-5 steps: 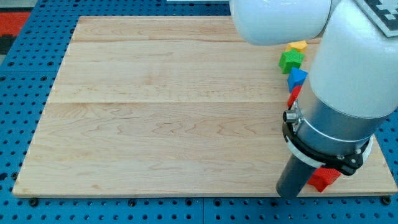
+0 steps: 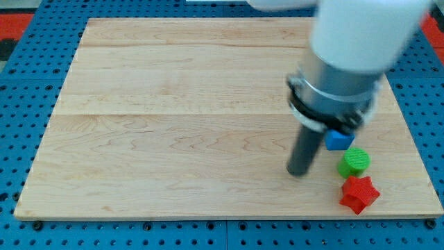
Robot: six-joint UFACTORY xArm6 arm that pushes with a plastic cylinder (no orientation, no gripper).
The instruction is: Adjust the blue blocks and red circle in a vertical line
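Observation:
My tip (image 2: 298,172) rests on the wooden board (image 2: 173,125), at the lower right of its middle. A blue block (image 2: 338,139) lies just to the tip's right and slightly above it, partly hidden by the arm. The arm's white and grey body (image 2: 347,62) covers the board's upper right. No red circle and no second blue block show in the view; the arm may hide them.
A green round block (image 2: 354,162) lies below the blue block. A red star block (image 2: 359,194) lies below the green one, near the board's bottom right edge. Blue pegboard (image 2: 28,139) surrounds the board.
The arm has swung up and to the view's left, now hiding the upper-right blocks. The tip moved up from the board's bottom edge. The green round block and the red star are now uncovered.

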